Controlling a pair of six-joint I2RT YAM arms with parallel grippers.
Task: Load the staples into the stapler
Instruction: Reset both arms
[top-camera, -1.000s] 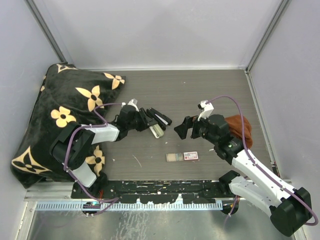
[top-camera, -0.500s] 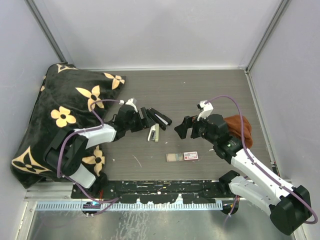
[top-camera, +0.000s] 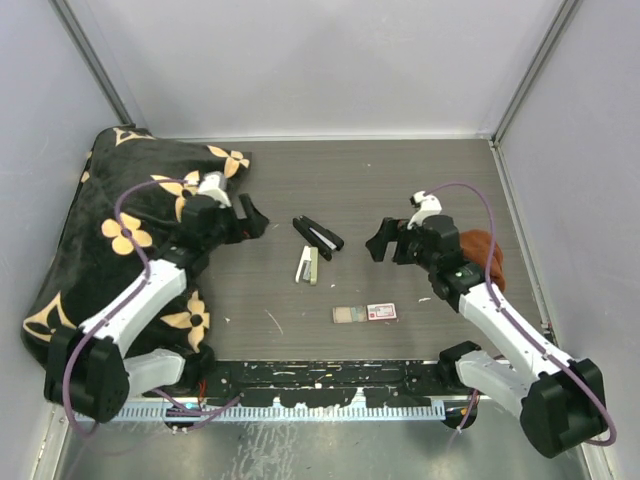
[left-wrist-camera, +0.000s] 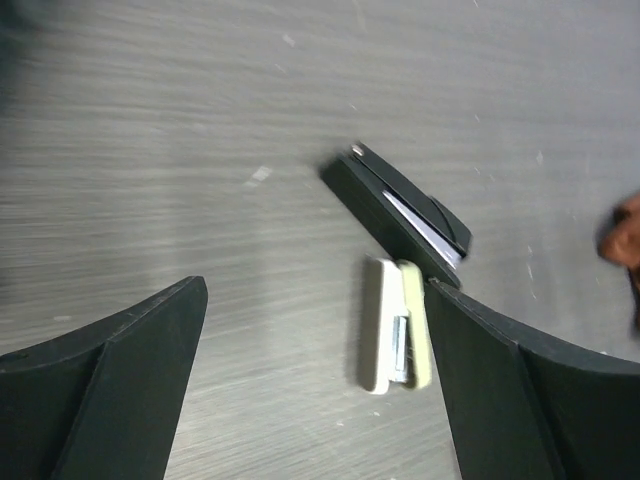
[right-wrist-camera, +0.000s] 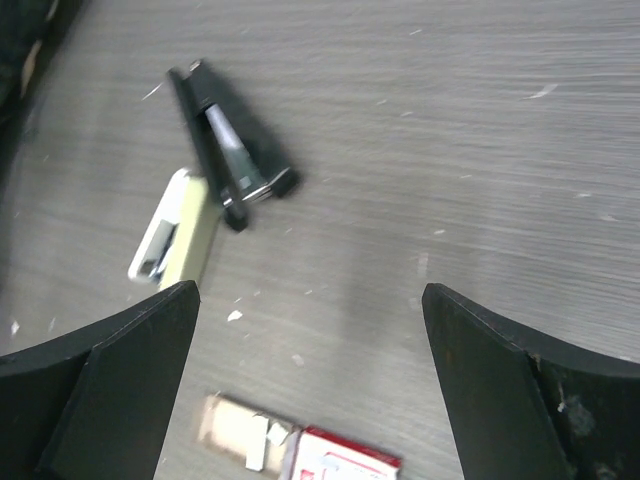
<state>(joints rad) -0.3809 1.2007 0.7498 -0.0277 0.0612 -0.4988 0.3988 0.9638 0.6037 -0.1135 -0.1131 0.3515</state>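
A black stapler (top-camera: 318, 236) lies hinged open near the table's middle, also in the left wrist view (left-wrist-camera: 400, 215) and the right wrist view (right-wrist-camera: 225, 150). Just below it lies a cream-green oblong (top-camera: 308, 266) (left-wrist-camera: 397, 325) (right-wrist-camera: 178, 232) with a metal part inside. My left gripper (top-camera: 252, 216) (left-wrist-camera: 315, 290) stands open and empty to the left of both. Nearer the front sits a red-and-white box (top-camera: 381, 312) (right-wrist-camera: 340, 465) with its tan tray (top-camera: 348, 314) (right-wrist-camera: 240, 432) pulled out; I cannot make out the staples in it. My right gripper (top-camera: 385, 242) (right-wrist-camera: 310, 290) hangs open above and right of the box.
A black cushion (top-camera: 130, 230) with tan flowers fills the left side under the left arm. A rust-brown cloth (top-camera: 472, 246) lies behind the right arm. Grey walls close in the back and both sides. Small white scraps dot the table.
My left gripper opened, let the cream-green oblong down onto the table, and pulled back left toward the cushion. The right gripper drew back a little to the right, still open.
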